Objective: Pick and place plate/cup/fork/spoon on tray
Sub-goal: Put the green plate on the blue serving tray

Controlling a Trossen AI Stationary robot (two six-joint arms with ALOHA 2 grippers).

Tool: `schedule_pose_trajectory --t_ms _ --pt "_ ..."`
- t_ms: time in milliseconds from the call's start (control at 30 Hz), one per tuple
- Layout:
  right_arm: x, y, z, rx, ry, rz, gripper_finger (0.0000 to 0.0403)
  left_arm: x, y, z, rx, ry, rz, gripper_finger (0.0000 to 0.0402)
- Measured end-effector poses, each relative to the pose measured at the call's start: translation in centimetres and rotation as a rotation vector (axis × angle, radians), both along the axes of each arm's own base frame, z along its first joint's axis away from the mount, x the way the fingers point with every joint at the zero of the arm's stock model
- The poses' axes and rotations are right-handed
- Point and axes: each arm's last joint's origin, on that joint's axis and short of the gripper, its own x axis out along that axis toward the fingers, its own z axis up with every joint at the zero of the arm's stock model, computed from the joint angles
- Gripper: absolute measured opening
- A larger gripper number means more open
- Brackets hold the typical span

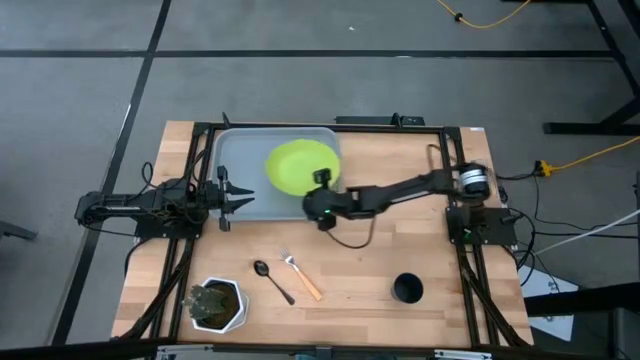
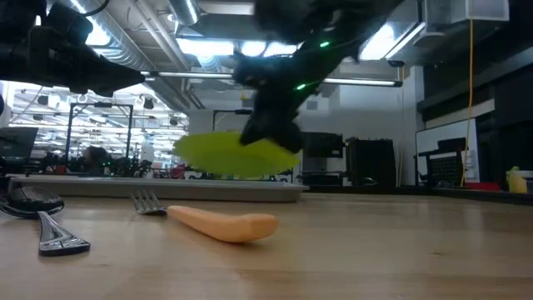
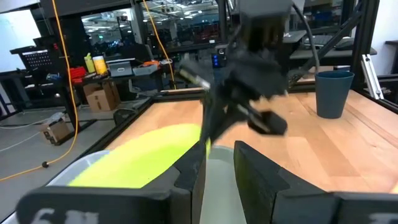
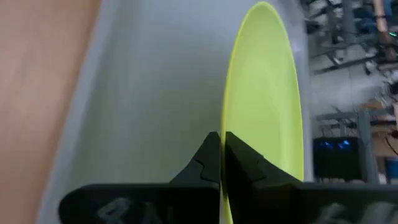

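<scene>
Down at the near edge of the table you've got the white pot with a plant (image 1: pixel 217 304) at the left corner and the cup (image 1: pixel 407 289) standing well off to the right. Between them, a bit further in, the spoon (image 1: pixel 272 280) and the fork (image 1: pixel 301 276) lie side by side, close but not touching, both flat on the wood.

Past those, your right gripper (image 1: pixel 321 182) is pinched tight on the rim of the plate (image 1: pixel 297 165), with its fingers (image 4: pixel 211 163) closed right against the edge. From the low camera the plate (image 2: pixel 234 153) hangs above the tray (image 2: pixel 158 191), tipped a little, and it looks clear of the tray floor, though it's hard to be sure from that angle.

Over on the left, your left gripper (image 1: pixel 226 197) sits at the tray's left rim, its fingers (image 3: pixel 190 180) a little apart and holding nothing.

The tray (image 1: pixel 235 160) itself is at the far side of the table, with the plate over its right half.
</scene>
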Motion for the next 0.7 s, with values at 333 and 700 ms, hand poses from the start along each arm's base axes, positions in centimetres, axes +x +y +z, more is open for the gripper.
schedule_pose_trajectory --t_ms 333,700 --pt "6.1 0.3 -1.5 0.059 -0.027 0.159 0.0004 0.0 0.0 0.0 0.0 0.0 0.0 0.0077" --pt "8.7 -1.9 -2.2 0.118 -0.071 0.183 0.001 0.0 0.0 0.0 0.0 0.0 0.0 0.0077"
